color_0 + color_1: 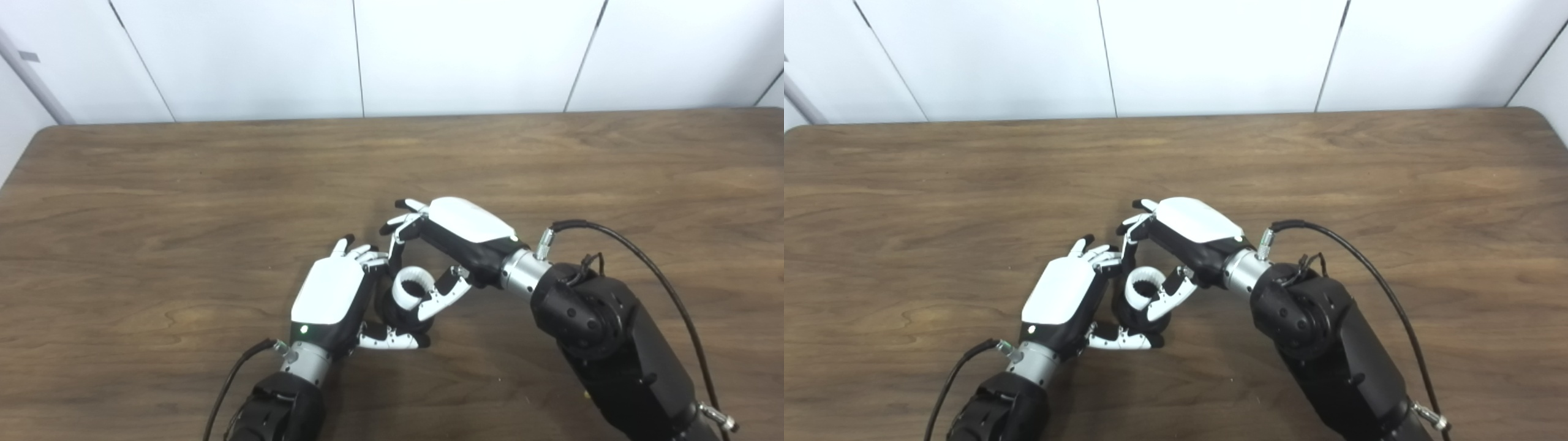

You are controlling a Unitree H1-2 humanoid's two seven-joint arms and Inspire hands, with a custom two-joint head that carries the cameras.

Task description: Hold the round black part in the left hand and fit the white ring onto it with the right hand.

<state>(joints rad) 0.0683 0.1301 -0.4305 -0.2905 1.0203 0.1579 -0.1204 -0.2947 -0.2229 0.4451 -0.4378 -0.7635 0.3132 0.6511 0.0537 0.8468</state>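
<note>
In the left eye view, the left hand [331, 300] is closed around the round black part [401, 315] near the middle of the table [153, 202], and the right hand [456, 242] pinches the white ring [411, 288] and holds it on top of that part; I judge the ring is placed but maybe not fully seated. In the right eye view, the brown wooden table carries only the 2 hands, and white wall panels [1213, 55] stand behind its far edge.
</note>
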